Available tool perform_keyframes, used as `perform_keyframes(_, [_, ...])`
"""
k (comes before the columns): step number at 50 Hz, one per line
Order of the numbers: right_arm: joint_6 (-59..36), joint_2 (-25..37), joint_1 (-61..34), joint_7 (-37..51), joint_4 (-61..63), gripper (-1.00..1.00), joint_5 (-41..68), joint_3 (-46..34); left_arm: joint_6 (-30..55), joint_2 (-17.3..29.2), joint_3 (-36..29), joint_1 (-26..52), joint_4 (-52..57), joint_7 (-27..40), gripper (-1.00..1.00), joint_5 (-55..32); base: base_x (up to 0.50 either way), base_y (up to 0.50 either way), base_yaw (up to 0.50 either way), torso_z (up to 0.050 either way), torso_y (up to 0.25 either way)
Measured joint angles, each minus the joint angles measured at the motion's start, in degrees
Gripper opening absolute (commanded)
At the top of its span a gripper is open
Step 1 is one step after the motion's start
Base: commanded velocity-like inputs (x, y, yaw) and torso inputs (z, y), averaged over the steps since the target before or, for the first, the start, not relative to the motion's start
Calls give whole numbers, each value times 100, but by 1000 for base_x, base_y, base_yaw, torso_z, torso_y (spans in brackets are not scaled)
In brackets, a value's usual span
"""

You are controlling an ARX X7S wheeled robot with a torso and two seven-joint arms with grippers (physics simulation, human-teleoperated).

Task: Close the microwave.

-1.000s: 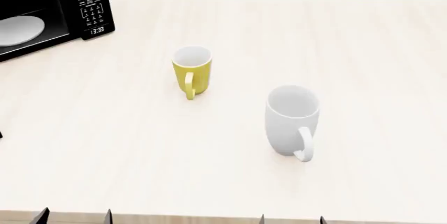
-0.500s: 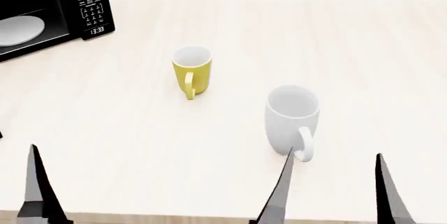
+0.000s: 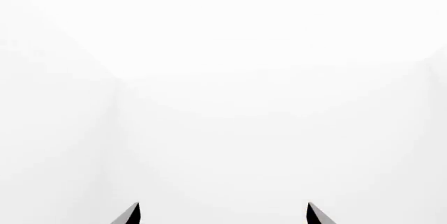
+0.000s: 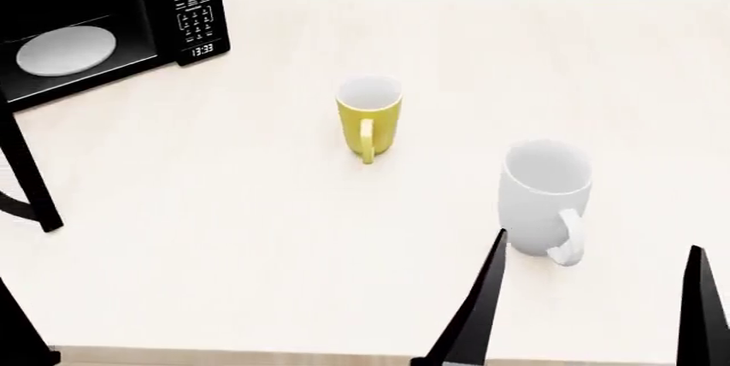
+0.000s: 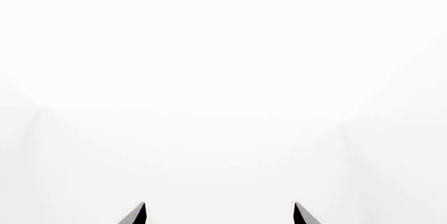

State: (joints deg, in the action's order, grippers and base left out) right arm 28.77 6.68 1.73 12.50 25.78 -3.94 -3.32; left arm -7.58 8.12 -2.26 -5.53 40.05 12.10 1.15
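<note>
1. Right now, nearest to me in the head view, my right gripper shows as two dark pointed fingers standing well apart at the lower right edge, so it is spread wide with nothing between the tips.
2. In the right wrist view the same gripper shows only two small dark tips set apart against blank white.
3. My left gripper is barely in the head view: one dark finger at the lower left corner. In the left wrist view the left gripper shows two tips set apart, released, holding nothing.
4. The pale wooden table runs from the near edge to the far wall.
5. Just beyond the right gripper's inner finger stands a white mug, upright, handle turned toward me.
6. Farther back and to the left stands a yellow mug, upright, well apart from the white one, handle also toward me.
7. Farthest, at the table's far left corner, sits the microwave, its cavity exposed with a white plate inside and the keypad at its right.
8. Its door is swung out toward me at the left edge, seen edge-on as a dark bar.
</note>
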Motion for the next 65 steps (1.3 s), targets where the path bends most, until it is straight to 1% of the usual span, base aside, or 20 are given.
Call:
perform_keyframes(55, [164,317,55,366,-65,100,-207,-340,2,311,-247,-48,66,288,100,-140,0,500,0,0,0])
perform_keyframes(59, [160,345,63,345,-60,100,-185,-406,-13,336,-256,-52,51,308,100,-144,0,0,0,0,0])
perform_keyframes(65, [83,400,65,316,-5,100,-115,-472,-30,358,-291,-65,38,328,100,-141,468,0,0,0,0])
